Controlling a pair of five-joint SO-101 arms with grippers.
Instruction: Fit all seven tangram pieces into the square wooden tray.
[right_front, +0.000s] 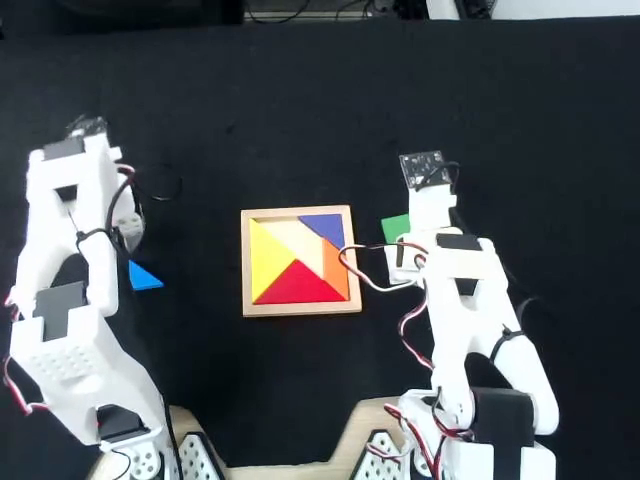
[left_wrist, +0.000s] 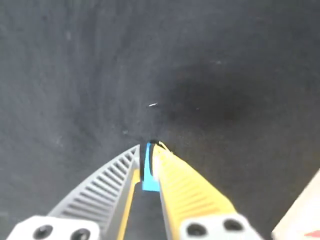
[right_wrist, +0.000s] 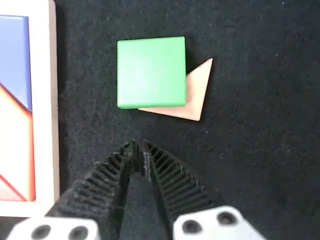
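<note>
1. The tray (right_front: 300, 311) sits on the black cloth (right_front: 300, 110), roughly midway between the two arms.
2. Inside the tray, a yellow triangle (right_front: 265, 258) fills the side toward the left arm. A red triangle (right_front: 296, 286) fills the near edge.
3. An orange piece (right_front: 336, 266) runs along the tray's side toward the right arm. A dark blue piece (right_front: 325, 228) takes the far corner on that same side.
4. Between the yellow and the dark blue there is a pale patch (right_front: 292, 236). From here I cannot tell whether it is a piece or the tray's bare floor.
5. The left gripper (left_wrist: 149, 148) is well away from the tray, out on the left arm's side. Its white and yellow fingers are shut without holding the light blue triangle (right_front: 146, 277), which is behind them and shows through their gap in the wrist view. I cannot tell whether the piece touches the cloth.
6. The right gripper (right_wrist: 139, 153) hangs over the cloth just off the tray's rim on the right arm's side. Its dark fingers are pressed together with nothing between them.
7. A green square (right_wrist: 151, 71) lies on the cloth near that rim but apart from it, just past the right gripper's tips.
8. The square overlaps a peach triangle (right_wrist: 198, 93), which pokes out from under it on the side away from the tray.
9. Seen from above, the right arm (right_front: 455, 290) covers part of the square.
</note>
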